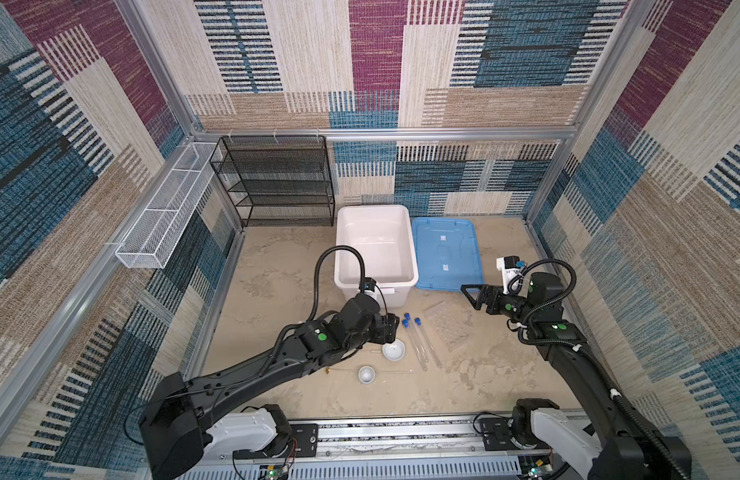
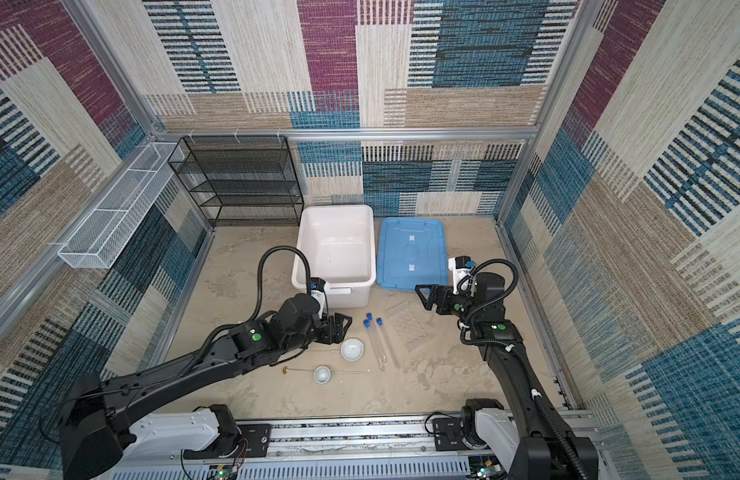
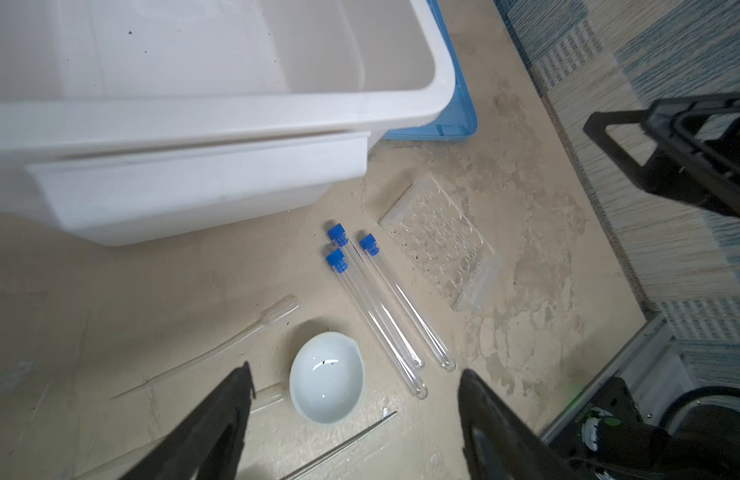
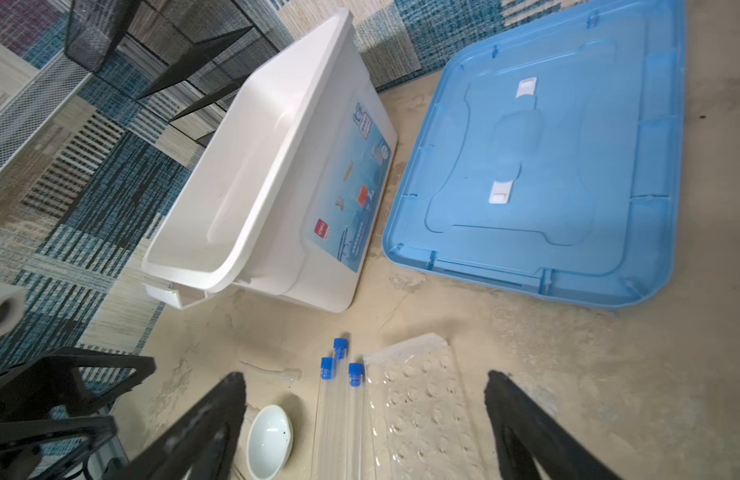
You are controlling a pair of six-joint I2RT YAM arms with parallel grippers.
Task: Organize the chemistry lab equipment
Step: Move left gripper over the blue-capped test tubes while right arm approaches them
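Note:
Three clear blue-capped tubes [image 1: 418,345] [image 3: 385,311] [image 4: 339,407] lie side by side on the floor. The clear plastic rack [image 1: 445,326] [image 3: 441,241] [image 4: 422,411] lies flat just right of them. A larger white bowl [image 1: 393,351] [image 3: 326,378] sits left of the tubes, and a smaller white bowl [image 1: 366,374] is nearer the front. The brass-tipped rod [image 1: 327,370] runs behind the smaller bowl. A clear pipette [image 3: 235,340] lies beside the larger bowl. My left gripper [image 1: 392,330] [image 3: 355,370] hovers open above the larger bowl. My right gripper [image 1: 470,293] [image 4: 363,375] hangs open over the rack's far end, holding nothing.
The big white bin [image 1: 374,245] stands open behind the equipment, close to my left gripper. Its blue lid [image 1: 445,253] lies flat to its right. A black mesh shelf [image 1: 277,183] stands at the back left, and a white wire basket [image 1: 169,208] hangs on the left wall.

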